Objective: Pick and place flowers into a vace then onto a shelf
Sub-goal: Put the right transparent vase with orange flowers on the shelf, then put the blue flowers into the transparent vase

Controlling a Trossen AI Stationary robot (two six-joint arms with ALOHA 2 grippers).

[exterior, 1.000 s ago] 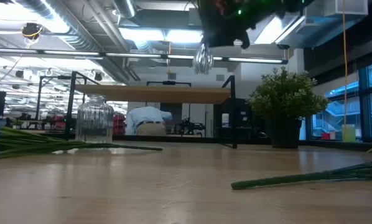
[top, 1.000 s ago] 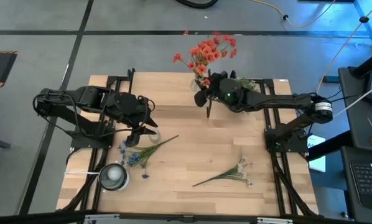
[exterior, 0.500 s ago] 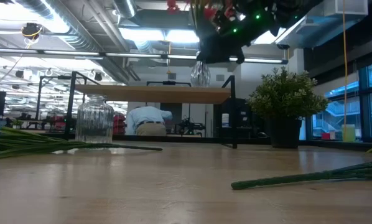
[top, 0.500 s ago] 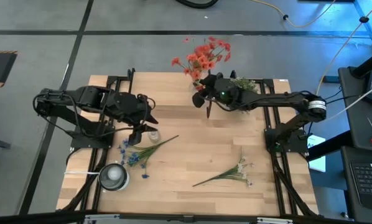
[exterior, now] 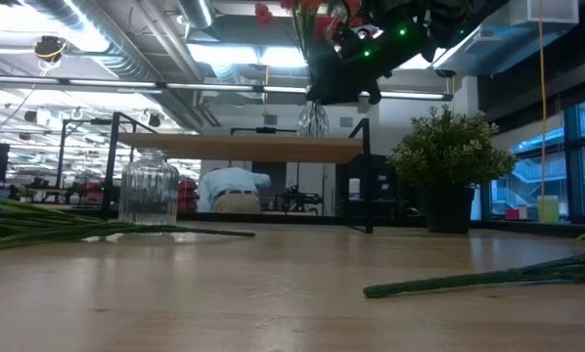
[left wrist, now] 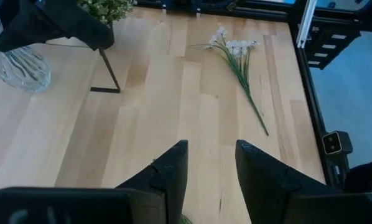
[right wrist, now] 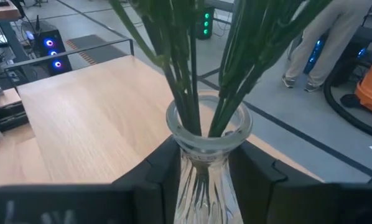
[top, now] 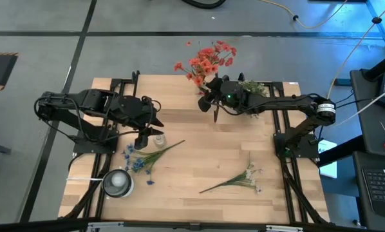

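Right gripper (right wrist: 201,168) jaws clasp the vase (right wrist: 206,149), visible wrist-side and in the low view; left's gape.

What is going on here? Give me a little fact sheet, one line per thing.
Right gripper: closed around the neck of a glass vase, holding it at the shelf
Vase contents: red-orange flowers
Left gripper: open, empty, above the table
On the table: blue flowers, white flowers, an empty ribbed jar
Potted green plant: on the table, beside the shelf
Background: a person bending over
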